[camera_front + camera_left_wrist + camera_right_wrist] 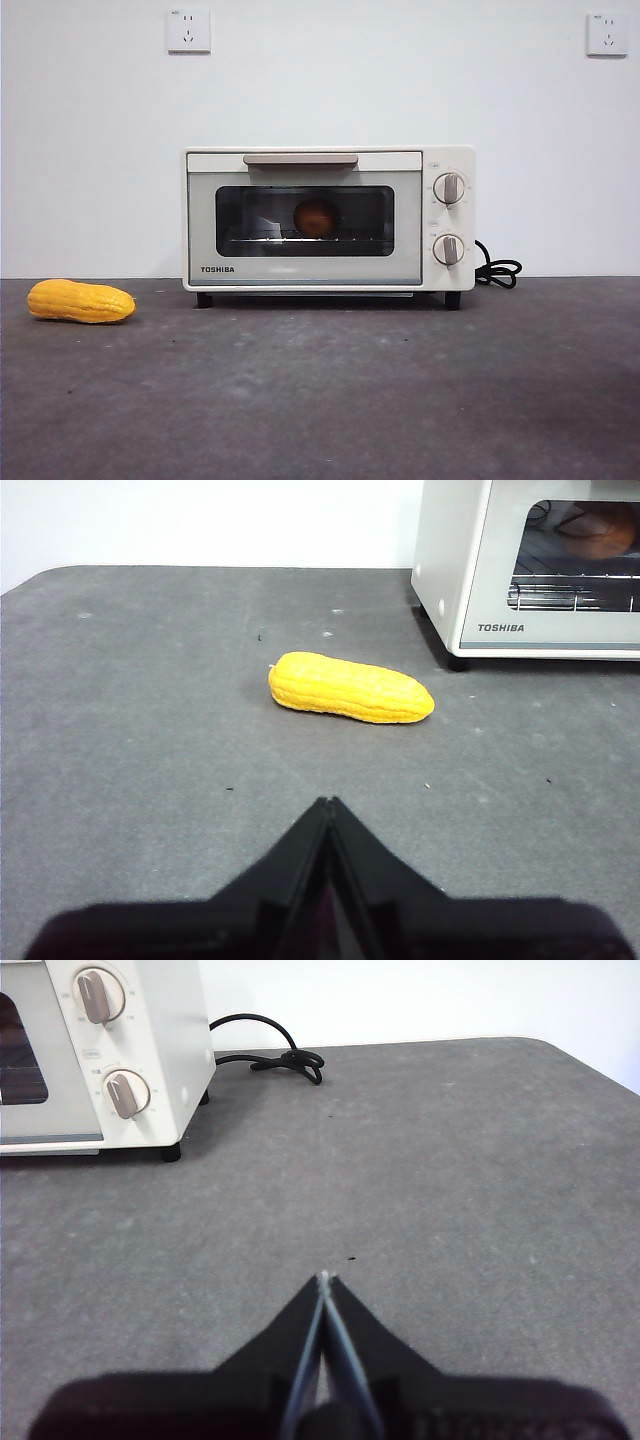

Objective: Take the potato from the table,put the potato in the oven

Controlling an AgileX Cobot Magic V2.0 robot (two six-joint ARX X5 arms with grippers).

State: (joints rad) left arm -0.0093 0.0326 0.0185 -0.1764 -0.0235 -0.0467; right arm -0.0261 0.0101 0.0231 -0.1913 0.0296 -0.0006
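Note:
The cream-white Toshiba oven (328, 218) stands at the back middle of the dark grey table (320, 400) with its door shut. Through the glass window the orange-brown potato (316, 217) rests on the wire rack inside; the left wrist view also catches the potato (600, 530) behind the glass. My left gripper (328, 802) is shut with nothing in it, hovering over the table short of the corn. My right gripper (325, 1278) is shut and empty too, over bare table to the right of the oven (100, 1050). Neither arm shows in the front view.
A yellow corn cob (80, 301) lies on the table left of the oven, also in the left wrist view as the corn cob (350, 687). The black cord (497, 270) coils behind the oven's right side. Two wall sockets sit high on the white wall.

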